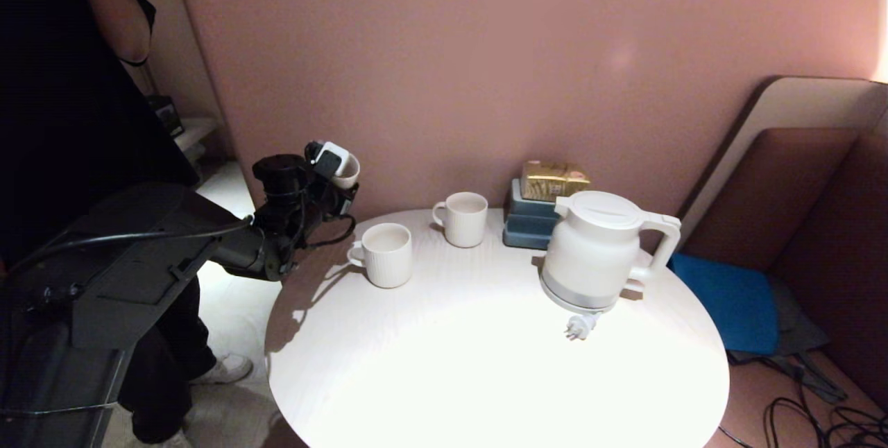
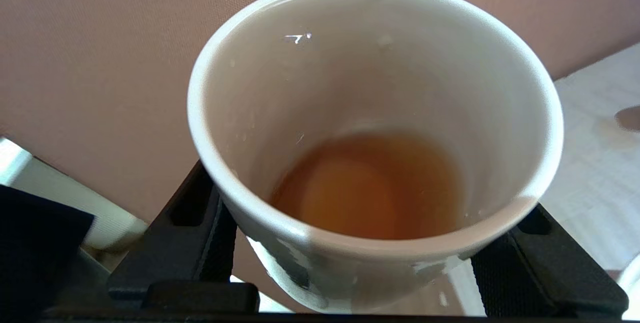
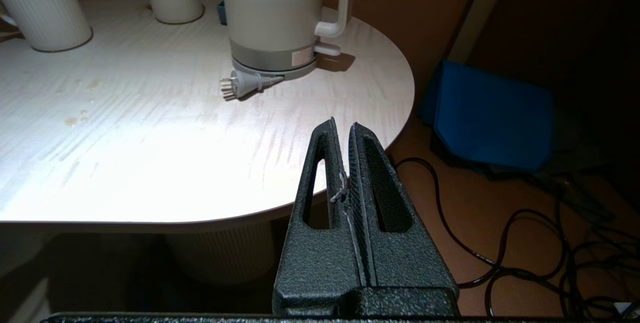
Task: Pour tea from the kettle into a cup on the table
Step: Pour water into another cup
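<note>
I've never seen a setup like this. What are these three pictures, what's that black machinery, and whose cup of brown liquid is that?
It is a two-armed robot, filmed by its own cameras. The wide picture looks down from its head at a round white table with a white kettle, its loose plug, two ribbed mugs, and boxes by the wall. The other two pictures come from cameras on its wrists. The left pincer, off the table's left edge, grips a small white cup with a little tea in it. The right pincer is shut and empty, parked low by the table's edge. A person stands at the left.
</note>
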Robot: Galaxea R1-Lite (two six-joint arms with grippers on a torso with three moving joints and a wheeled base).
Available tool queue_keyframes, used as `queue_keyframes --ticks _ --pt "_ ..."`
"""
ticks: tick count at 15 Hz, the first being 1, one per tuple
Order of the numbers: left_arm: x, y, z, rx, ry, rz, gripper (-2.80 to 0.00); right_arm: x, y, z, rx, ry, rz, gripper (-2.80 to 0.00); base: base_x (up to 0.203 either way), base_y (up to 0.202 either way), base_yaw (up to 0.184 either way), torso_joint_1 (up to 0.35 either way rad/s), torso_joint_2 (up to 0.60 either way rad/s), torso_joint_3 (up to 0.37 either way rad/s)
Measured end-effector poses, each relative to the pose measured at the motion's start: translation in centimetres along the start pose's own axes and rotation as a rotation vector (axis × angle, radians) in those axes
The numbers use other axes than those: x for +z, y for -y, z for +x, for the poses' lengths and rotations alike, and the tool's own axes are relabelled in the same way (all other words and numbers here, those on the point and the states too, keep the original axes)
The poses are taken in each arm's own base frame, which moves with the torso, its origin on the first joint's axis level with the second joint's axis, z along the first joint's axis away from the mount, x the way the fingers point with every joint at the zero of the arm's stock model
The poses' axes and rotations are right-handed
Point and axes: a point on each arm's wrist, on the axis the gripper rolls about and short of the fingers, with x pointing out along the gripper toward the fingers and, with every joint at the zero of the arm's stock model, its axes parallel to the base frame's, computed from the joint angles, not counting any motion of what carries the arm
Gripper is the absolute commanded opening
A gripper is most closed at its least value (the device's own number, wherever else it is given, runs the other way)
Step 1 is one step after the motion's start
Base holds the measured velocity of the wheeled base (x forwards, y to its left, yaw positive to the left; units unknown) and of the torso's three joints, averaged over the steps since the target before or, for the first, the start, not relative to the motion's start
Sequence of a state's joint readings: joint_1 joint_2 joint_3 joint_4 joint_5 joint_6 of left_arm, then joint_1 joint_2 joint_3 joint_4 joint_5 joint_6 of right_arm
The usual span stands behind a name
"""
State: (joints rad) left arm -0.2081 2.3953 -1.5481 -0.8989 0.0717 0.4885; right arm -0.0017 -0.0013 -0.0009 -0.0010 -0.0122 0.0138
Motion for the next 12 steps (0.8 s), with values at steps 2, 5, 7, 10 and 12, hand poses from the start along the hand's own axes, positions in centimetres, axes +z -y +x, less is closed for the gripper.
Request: queue_keyframes --ticks 2,5,7,10,12 --pt "-0.2 0.2 0.1 -0.001 0.000 0.029 -2.80 0.0 0.0 0.0 0.000 0.000 0.000 -2.80 0.000 0.000 0.000 0.000 0.00 0.000" --pt "-0.4 0.4 0.2 0.004 0.015 0.082 -2.80 0.0 0.0 0.0 0.000 0.000 0.000 -2.80 0.000 0.000 0.000 0.000 0.00 0.000" --pt "-0.4 0.8 0.3 0.012 0.040 0.113 -2.80 0.0 0.0 0.0 0.000 0.000 0.000 -2.80 0.000 0.000 0.000 0.000 0.00 0.000" --pt "-0.8 1.4 0.4 0.012 0.052 0.160 -2.80 0.0 0.0 0.0 0.000 0.001 0.000 -2.80 0.000 0.000 0.000 0.000 0.00 0.000" --pt "-1.1 2.0 0.5 0.004 0.054 0.165 -2.80 0.0 0.0 0.0 0.000 0.001 0.000 -2.80 0.000 0.000 0.000 0.000 0.00 0.000"
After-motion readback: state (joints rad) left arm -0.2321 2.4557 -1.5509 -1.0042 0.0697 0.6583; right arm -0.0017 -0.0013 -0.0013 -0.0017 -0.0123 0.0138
